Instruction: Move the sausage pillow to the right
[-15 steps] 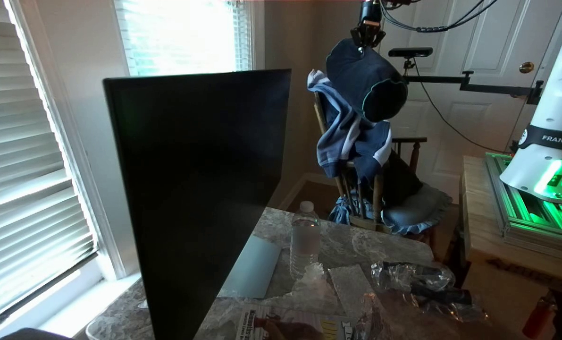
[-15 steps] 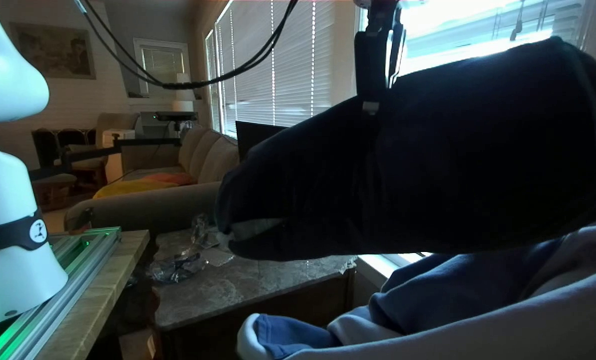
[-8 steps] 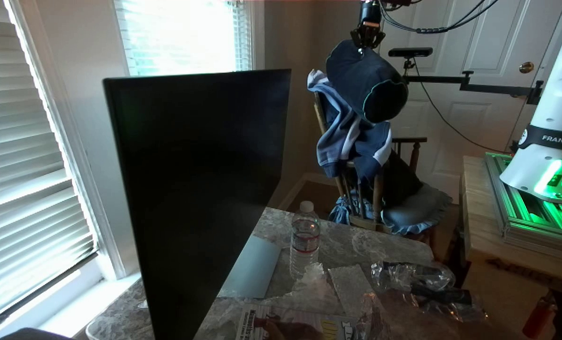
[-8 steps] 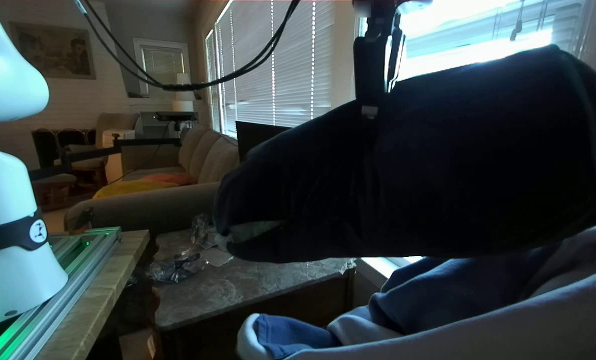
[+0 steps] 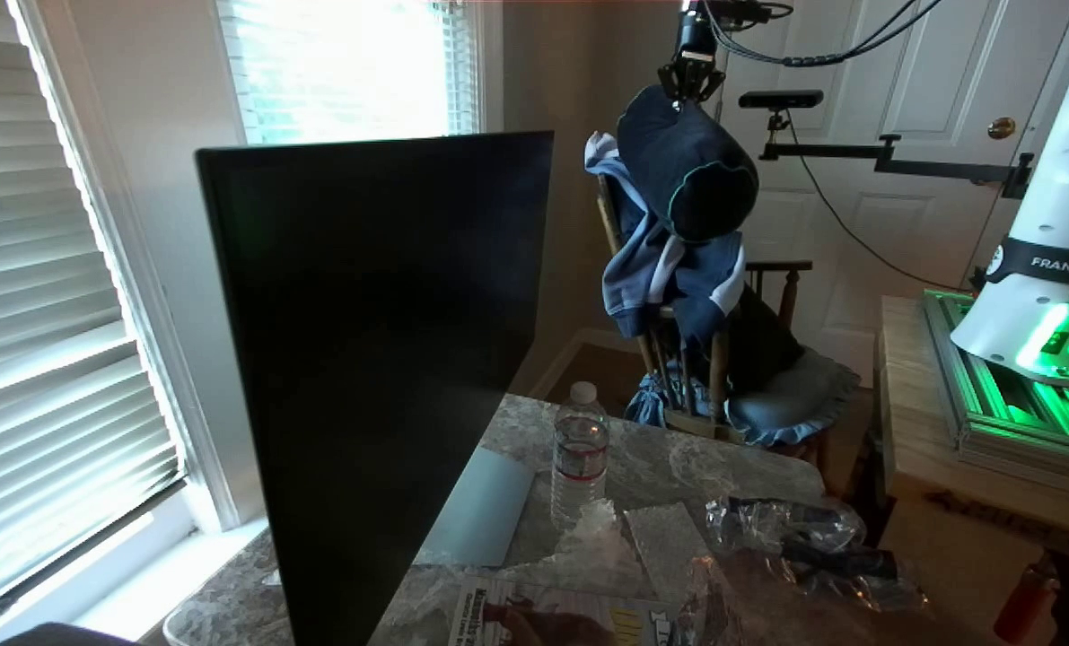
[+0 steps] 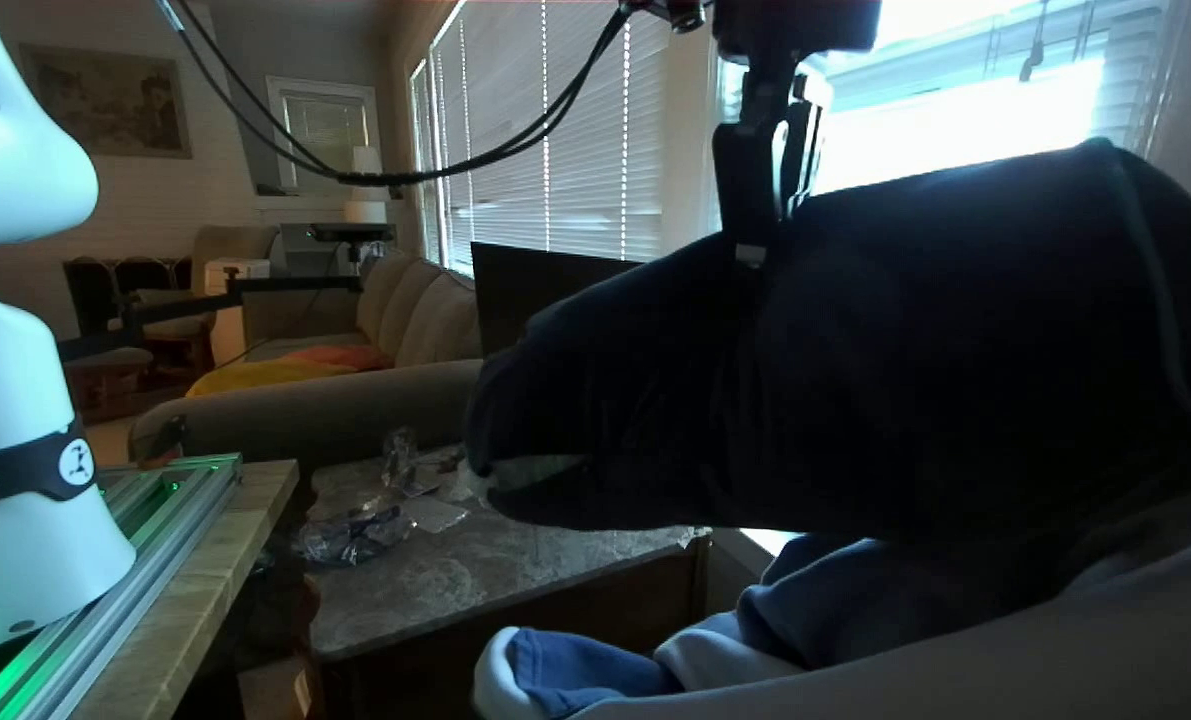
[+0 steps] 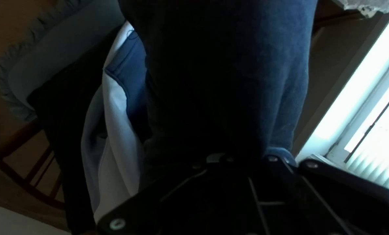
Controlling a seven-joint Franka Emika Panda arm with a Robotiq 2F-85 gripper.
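Observation:
The sausage pillow is a dark navy, thick cylinder with a pale green seam. It hangs tilted in both exterior views (image 5: 688, 166) (image 6: 915, 370) and fills the middle of the wrist view (image 7: 220, 71). My gripper (image 5: 679, 100) is shut on its upper side, pinching a fold of fabric; the gripper also shows in an exterior view (image 6: 755, 250) and in the wrist view (image 7: 240, 160). The fingertips are partly hidden by cloth. The pillow is over the jacket on the chair back; I cannot tell whether they touch.
A blue and white jacket (image 5: 633, 260) drapes the wooden chair (image 5: 790, 292). A large black screen (image 5: 381, 359) stands on the marbled table (image 5: 696, 453) with a water bottle (image 5: 580, 458) and plastic-wrapped items (image 5: 803, 538). A camera on a bracket (image 5: 781, 100) is beside the pillow.
My gripper and the pillow have moved lower in both exterior views. In an exterior view they have shifted slightly left, and the pillow hides more of the jacket. The grip is unchanged.

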